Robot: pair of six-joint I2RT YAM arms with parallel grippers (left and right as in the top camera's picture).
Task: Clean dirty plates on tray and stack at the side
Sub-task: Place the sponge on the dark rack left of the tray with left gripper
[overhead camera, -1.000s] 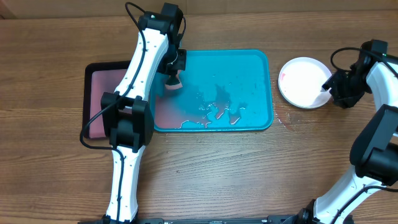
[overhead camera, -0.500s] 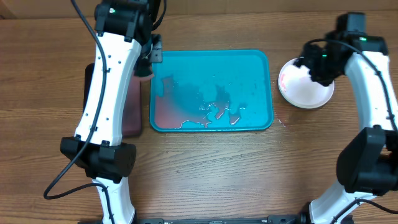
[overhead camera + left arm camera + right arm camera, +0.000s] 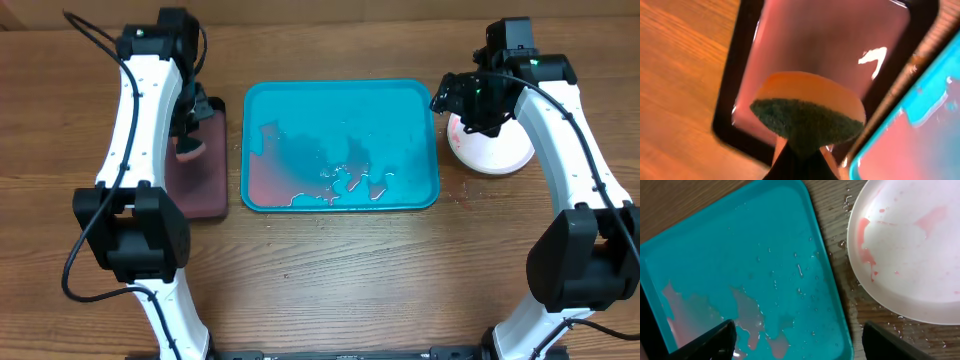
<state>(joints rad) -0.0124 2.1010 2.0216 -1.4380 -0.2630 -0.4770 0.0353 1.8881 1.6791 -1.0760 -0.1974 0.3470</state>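
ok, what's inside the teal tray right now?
Only pinkish puddles and water droplets lie in the tray; no plates. The white plate, red-smeared, sits outside it on the table. Overhead, nothing covers the tray's floor.

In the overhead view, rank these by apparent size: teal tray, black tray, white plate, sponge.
1. teal tray
2. black tray, partly hidden
3. white plate, partly hidden, so its rank against the black tray is less sure
4. sponge
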